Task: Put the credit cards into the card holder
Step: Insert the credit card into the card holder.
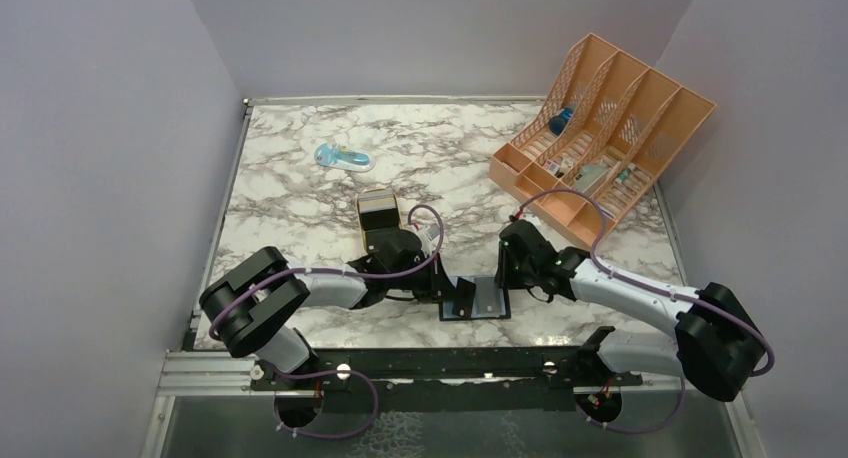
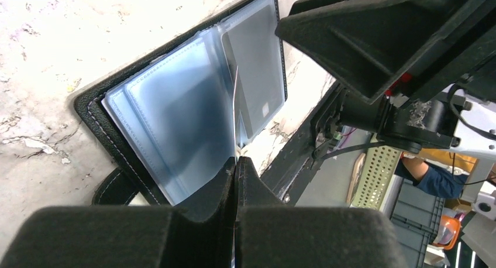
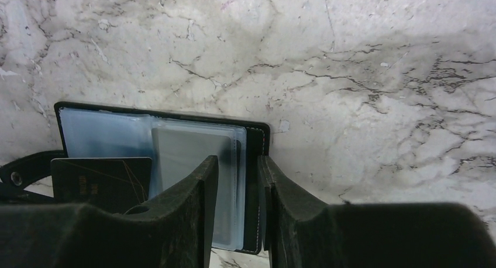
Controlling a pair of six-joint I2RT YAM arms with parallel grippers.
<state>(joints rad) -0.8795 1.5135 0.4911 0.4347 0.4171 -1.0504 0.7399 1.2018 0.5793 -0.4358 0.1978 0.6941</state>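
Note:
The black card holder [image 1: 478, 300] lies open near the table's front edge, its blue-grey sleeves [image 2: 175, 110] facing up. A grey credit card [image 3: 193, 168] sits inside the right-hand sleeve [image 2: 257, 63]. My left gripper [image 2: 236, 160] is shut on a black credit card [image 2: 235, 116], which stands on edge over the spine. In the right wrist view that card looks dark [image 3: 99, 180]. My right gripper [image 3: 238, 160] is open by a narrow gap and straddles the holder's right edge [image 3: 252, 180]. Both grippers meet over the holder, left gripper [image 1: 447, 286] and right gripper [image 1: 507, 276].
A gold tin [image 1: 380, 214] sits just behind the left arm's wrist; I cannot make out what is inside it. An orange desk organiser [image 1: 600, 138] with small items stands at the back right. A small blue packet [image 1: 343, 158] lies at the back. The holder's strap [image 2: 117, 189] trails off its left side.

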